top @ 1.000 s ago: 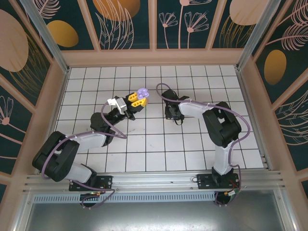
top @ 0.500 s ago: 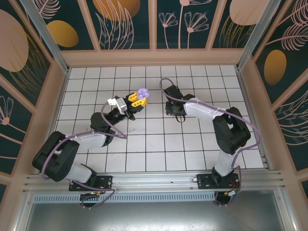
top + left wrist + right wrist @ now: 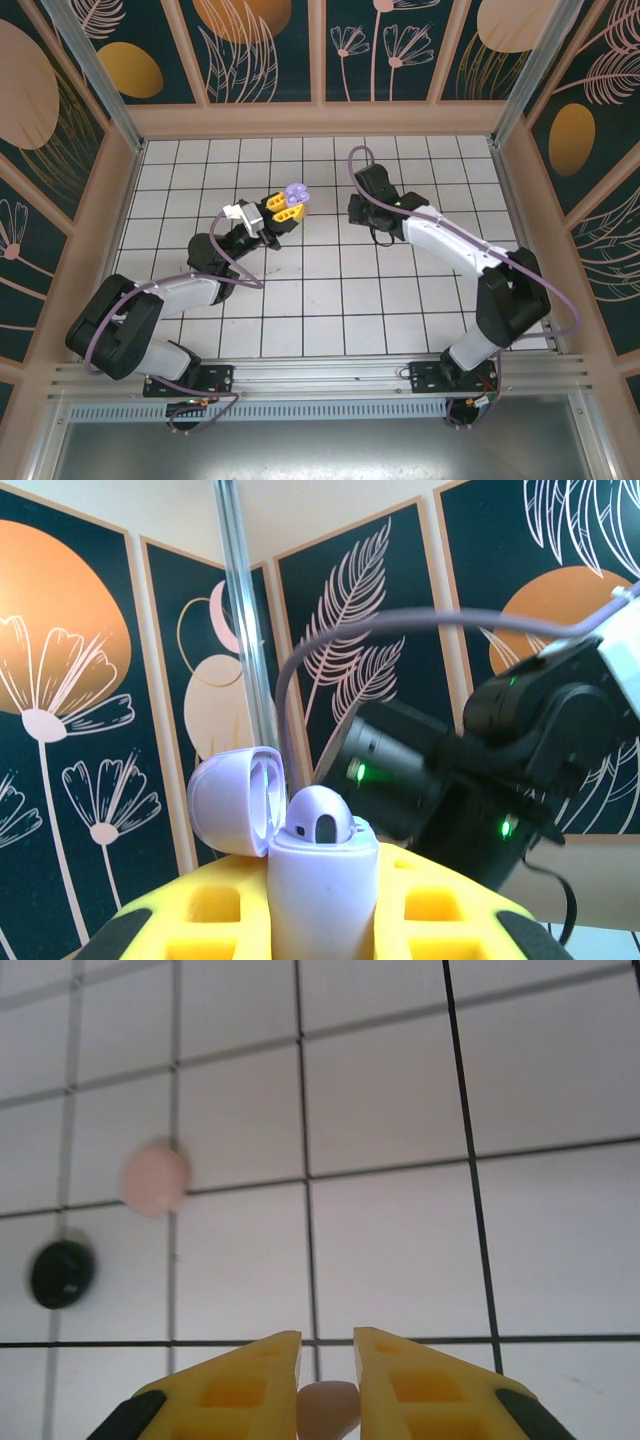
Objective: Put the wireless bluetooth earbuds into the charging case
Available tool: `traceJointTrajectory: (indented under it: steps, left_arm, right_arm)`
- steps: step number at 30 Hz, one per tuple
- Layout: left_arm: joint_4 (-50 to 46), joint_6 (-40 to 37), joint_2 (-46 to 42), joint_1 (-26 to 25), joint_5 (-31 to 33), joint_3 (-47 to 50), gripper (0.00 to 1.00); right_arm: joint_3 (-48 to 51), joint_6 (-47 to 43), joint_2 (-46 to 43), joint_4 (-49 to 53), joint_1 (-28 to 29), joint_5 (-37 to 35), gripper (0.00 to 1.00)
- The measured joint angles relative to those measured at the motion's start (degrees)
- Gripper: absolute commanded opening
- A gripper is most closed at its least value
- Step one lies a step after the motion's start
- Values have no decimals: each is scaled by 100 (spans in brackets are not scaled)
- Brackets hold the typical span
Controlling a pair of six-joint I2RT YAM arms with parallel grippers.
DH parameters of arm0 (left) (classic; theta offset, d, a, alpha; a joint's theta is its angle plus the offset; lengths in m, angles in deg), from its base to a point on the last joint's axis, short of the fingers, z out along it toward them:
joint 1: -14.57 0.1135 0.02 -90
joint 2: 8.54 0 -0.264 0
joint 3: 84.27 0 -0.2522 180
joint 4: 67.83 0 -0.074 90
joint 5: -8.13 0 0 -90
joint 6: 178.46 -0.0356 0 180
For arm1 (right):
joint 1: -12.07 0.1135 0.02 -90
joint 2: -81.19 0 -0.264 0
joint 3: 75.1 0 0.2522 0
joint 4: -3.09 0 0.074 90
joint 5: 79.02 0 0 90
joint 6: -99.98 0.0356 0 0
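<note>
Your left claw [image 3: 322, 920] clamped the upright lavender case [image 3: 318, 880], lid hinged open leftward, a lavender earbud [image 3: 320, 820] seated inside. Your right claw [image 3: 327, 1360] pinched a pink earbud [image 3: 328, 1410].

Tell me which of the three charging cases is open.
The lavender case, held in the left tool: its lid is swung back. The pink case and the black case lie on the tiled table, blurred, showing no raised lid.
</note>
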Motion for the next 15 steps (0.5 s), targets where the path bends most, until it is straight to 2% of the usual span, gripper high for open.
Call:
traceJointTrajectory:
  steps: [15]
  left_arm:
    - [-35,-44,352,0,0,-15,0]
  right_arm:
    - [-1010,-188,-966,-380,125,299,20]
